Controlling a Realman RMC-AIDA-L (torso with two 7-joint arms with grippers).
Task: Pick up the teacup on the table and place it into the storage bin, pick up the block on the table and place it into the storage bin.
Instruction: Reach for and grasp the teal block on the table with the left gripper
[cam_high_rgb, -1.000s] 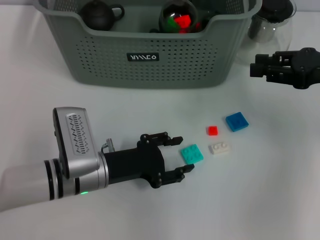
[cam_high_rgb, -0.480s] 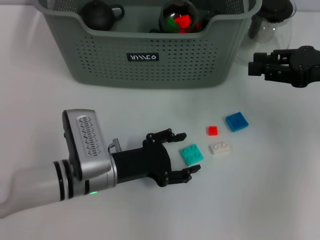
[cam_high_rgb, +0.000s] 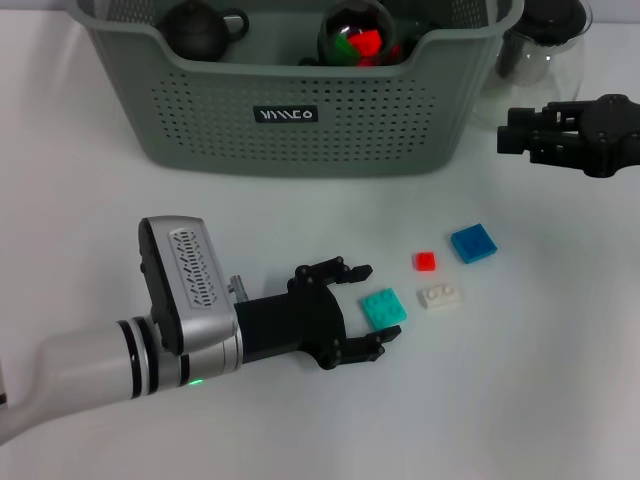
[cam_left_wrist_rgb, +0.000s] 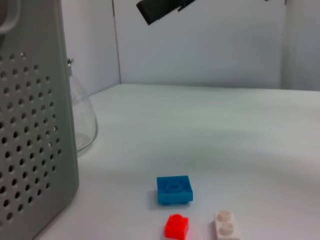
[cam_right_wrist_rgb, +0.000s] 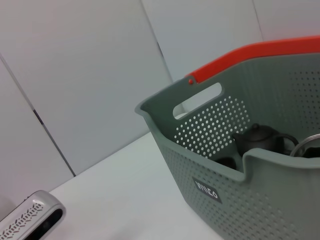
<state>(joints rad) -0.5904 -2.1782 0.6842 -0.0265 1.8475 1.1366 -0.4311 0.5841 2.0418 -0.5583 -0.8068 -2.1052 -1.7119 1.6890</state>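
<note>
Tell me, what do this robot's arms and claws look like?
The left arm is a smooth white tube with black rings, a tiny green light and a silver box with a patterned grille. Its end effector is matte black with slim fingers. The right end effector is the same black, chunkier where it shows.

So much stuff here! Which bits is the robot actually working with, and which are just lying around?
In the job:
- teal block, between the open fingers of the left gripper
- storage bin
- red block, white block and blue block, on the table

Lying about:
- glass pitcher beside the bin
- right gripper, idle near the pitcher
</note>
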